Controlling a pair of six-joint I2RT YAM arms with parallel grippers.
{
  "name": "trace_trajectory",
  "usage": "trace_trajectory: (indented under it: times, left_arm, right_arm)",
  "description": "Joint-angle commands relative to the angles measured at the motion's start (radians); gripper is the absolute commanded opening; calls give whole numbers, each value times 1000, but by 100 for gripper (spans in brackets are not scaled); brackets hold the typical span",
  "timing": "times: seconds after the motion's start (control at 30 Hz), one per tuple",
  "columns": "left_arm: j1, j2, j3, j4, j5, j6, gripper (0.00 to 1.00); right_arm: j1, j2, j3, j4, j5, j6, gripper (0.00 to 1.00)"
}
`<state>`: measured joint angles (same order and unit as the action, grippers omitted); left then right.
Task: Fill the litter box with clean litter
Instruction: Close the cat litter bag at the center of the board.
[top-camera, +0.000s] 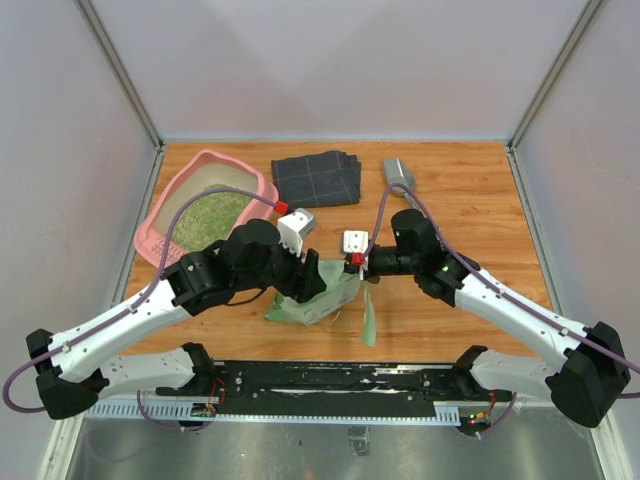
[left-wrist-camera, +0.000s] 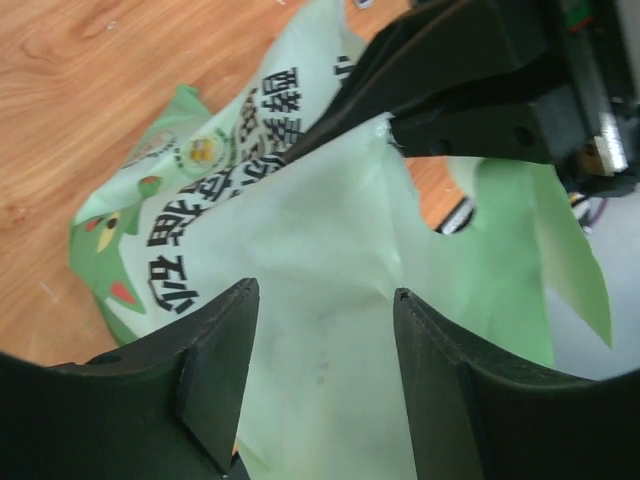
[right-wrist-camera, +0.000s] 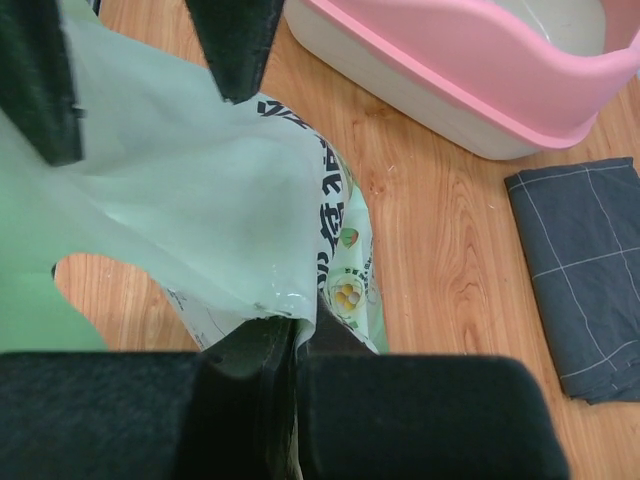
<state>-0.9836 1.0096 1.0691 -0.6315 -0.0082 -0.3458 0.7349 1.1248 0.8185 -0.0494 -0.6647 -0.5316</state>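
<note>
**A:** Litter box (top-camera: 165, 215) sits far left on the worktop (top-camera: 470, 200), with clean litter (top-camera: 212, 215) lying inside. How does it handle?

**B:** Loose and grainy, I'd judge. It pours, so hold the litter bag (top-camera: 325, 300), a thin, slippery film. Left fingers (left-wrist-camera: 222, 335) stand apart around it; right fingers (right-wrist-camera: 262, 350) are clamped on its edge.

**A:** Surroundings?

**B:** Wooden worktop, plain grey walls (top-camera: 320, 60).

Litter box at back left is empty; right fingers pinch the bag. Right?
Not empty: the top view shows the litter box holding greenish-tan litter. It does sit back left, and the right fingers pinch the bag.
</note>
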Motion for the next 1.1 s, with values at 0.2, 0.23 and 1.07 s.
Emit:
trace_trajectory:
  times: [0.2, 0.23, 1.07]
  left_arm:
    - [4, -46, -2, 93, 221, -40, 71]
    - [3, -46, 0, 93, 229, -46, 71]
    - [0, -21, -75, 41, 197, -83, 78]
  right_arm:
    - [4, -11, -7, 129, 54, 23, 1]
    - [4, -11, -6, 129, 60, 28, 1]
    - [15, -110, -194, 299, 69, 265, 1]
